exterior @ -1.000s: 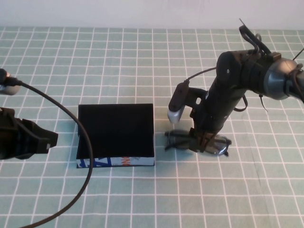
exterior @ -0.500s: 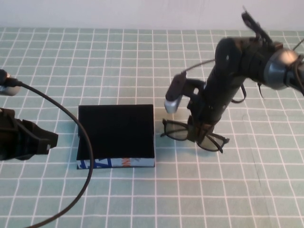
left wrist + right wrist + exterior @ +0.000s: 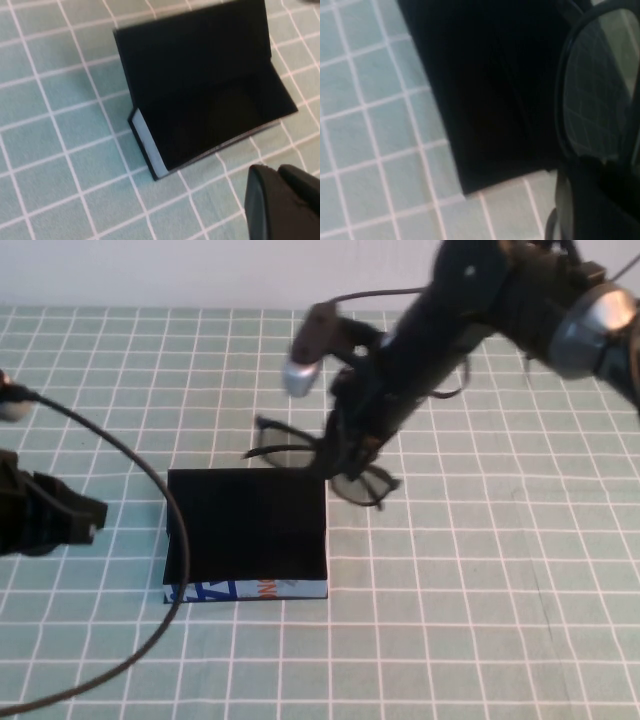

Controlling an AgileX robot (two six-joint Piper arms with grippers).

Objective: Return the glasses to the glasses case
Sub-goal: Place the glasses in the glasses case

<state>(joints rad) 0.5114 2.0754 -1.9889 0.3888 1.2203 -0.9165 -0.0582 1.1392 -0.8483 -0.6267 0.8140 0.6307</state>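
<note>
Glasses (image 3: pixel 300 455) up off the bench (image 3: pixel 480 580), held in the air just past the far right corner of the case (image 3: pixel 247 525), tilted, one lens (image 3: pixel 352 483) hanging lower near the case's right far edge, one temple reaching left above the far rim. Black frame, tinted lens reflecting the checked cloth in the right wrist view (image 3: pixel 597 85), where the case's dark side fills the space directly beside it. Gripped near the bridge by the right tool (image 3: pixel 345 445), closed on the frame, arm reaching in from the far right of the bench. Case (image 3: pixel 200 85) resting on the bench left of centre, lid up and open, black inside, nothing in it as seen from the left wrist; printed blue, white and orange strip (image 3: pixel 245 590) along the near side. Left tool (image 3: pixel 70 525) at the left edge of the bench, well apart from the case, holding nothing; black tip visible in the left wrist view (image 3: pixel 280 205), cannot tell whether spread or closed. Dark cable (image 3: pixel 150 570) curving from the left arm across the near left of the bench. Green cloth with white grid lines under everything.
</note>
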